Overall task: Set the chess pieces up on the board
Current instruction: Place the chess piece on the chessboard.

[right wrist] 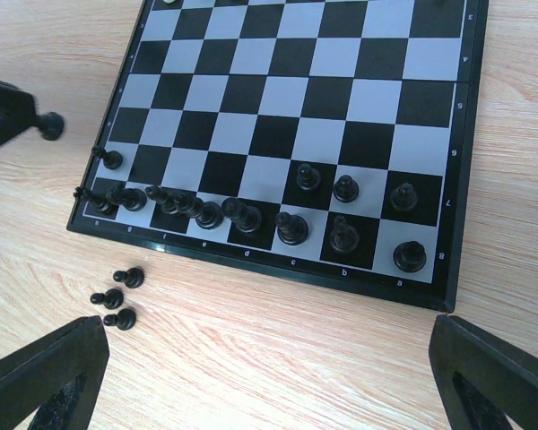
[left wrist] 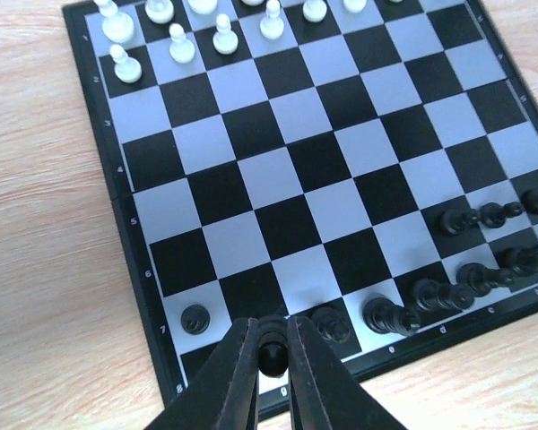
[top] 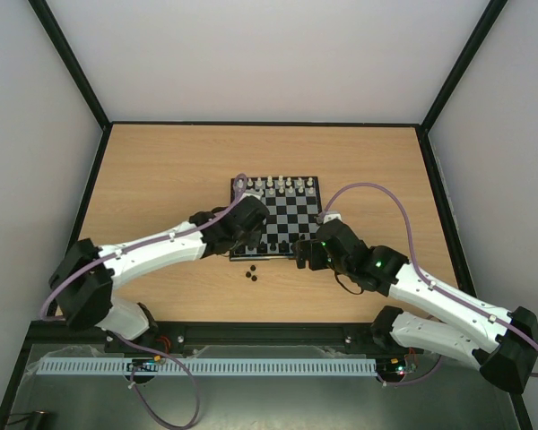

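Observation:
The board [top: 291,215] lies mid-table, black and silver checks. My left gripper [left wrist: 273,336] is shut on a small black chess piece [left wrist: 272,356], held well above the board's [left wrist: 287,161] near rows by its left corner. A lone black pawn [left wrist: 195,318] stands left of it. Several black pieces [right wrist: 206,213] line the near row, a few more [right wrist: 345,188] in the second row. Three loose black pawns [right wrist: 118,297] lie on the table in front of the board [right wrist: 278,134]. My right gripper [right wrist: 269,376] hangs open over the bare table near the board's front edge, holding nothing.
White pieces [left wrist: 175,40] fill the board's far rows [top: 278,185]. The loose pawns [top: 250,273] sit between the two arms. The left gripper's fingers [right wrist: 0,112] show at the left of the right wrist view. A black frame bounds the table [top: 161,161].

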`<state>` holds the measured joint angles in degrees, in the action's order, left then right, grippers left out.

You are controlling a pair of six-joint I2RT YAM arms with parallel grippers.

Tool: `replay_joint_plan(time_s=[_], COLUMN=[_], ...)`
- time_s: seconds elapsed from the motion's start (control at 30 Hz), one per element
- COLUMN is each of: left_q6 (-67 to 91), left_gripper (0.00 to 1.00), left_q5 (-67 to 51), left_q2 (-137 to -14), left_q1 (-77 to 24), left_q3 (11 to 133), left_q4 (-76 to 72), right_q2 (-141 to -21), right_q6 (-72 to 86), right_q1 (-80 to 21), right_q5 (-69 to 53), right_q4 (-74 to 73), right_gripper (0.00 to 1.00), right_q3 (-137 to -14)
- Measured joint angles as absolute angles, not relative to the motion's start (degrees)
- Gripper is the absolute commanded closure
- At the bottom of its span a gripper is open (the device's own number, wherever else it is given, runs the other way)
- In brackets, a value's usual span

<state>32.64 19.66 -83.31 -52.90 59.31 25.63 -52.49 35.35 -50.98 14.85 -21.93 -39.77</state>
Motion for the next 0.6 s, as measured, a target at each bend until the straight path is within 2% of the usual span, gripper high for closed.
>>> replay_joint_plan(time_s=[0.6], left_q6=[31.16], left_gripper=[0.89], left_q5=[18.02], left_q2=[-91.44], left_q1=[-51.29], left_q3=[55.61], left_q4=[16.97], right_q2=[-52.49], right_q6=[35.33], right_q1=[-50.98], right_q5=[14.26], right_q4=[-21.89], right_gripper=[0.01], right_q3=[-39.62])
